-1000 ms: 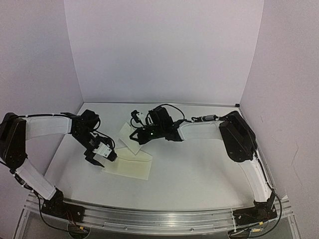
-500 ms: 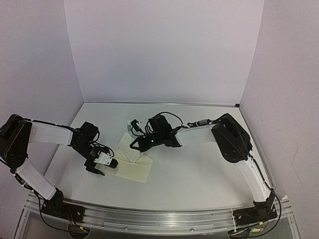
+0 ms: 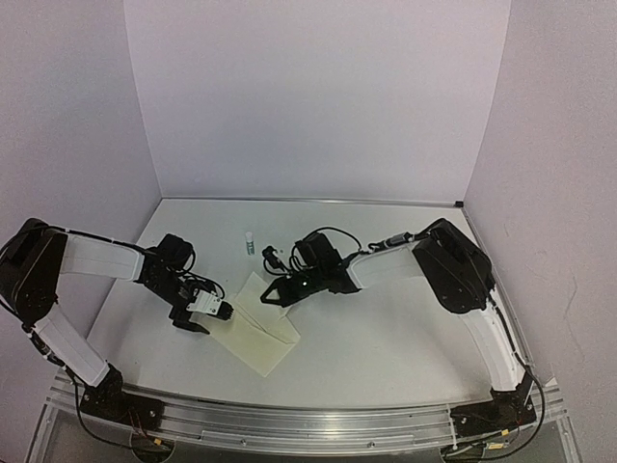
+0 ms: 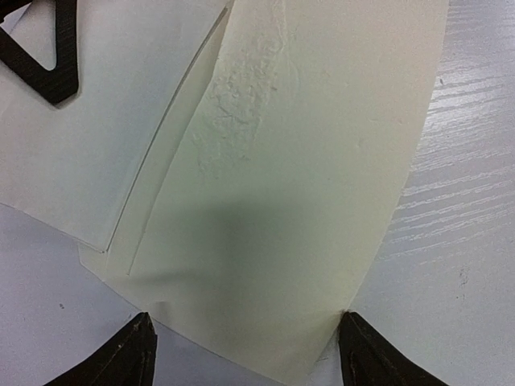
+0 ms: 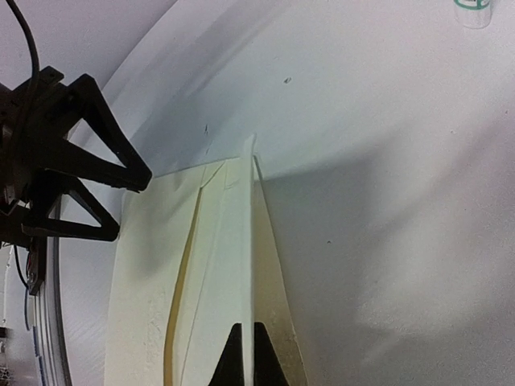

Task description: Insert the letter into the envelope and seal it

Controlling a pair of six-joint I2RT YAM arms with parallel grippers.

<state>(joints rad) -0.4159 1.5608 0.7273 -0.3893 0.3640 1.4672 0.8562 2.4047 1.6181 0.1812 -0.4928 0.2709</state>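
The cream envelope lies slanted on the table between the arms. It also shows in the left wrist view. My left gripper is open at its left end, and its jaws straddle the envelope's near corner without closing. My right gripper is shut on a separate white sheet, holding it up on edge. A tan sliver shows under the sheet. I cannot tell whether the sheet is the letter, and no bordered sheet is plainly in view.
A small white tube with a green mark stands behind the envelope and shows in the right wrist view. White walls close the back and both sides. The left gripper appears beyond the envelope in the right wrist view.
The envelope has been turned and drawn toward the front. My right gripper moved lower and nearer with the white sheet. My left gripper came down at the envelope's left corner. The white tube is now uncovered.
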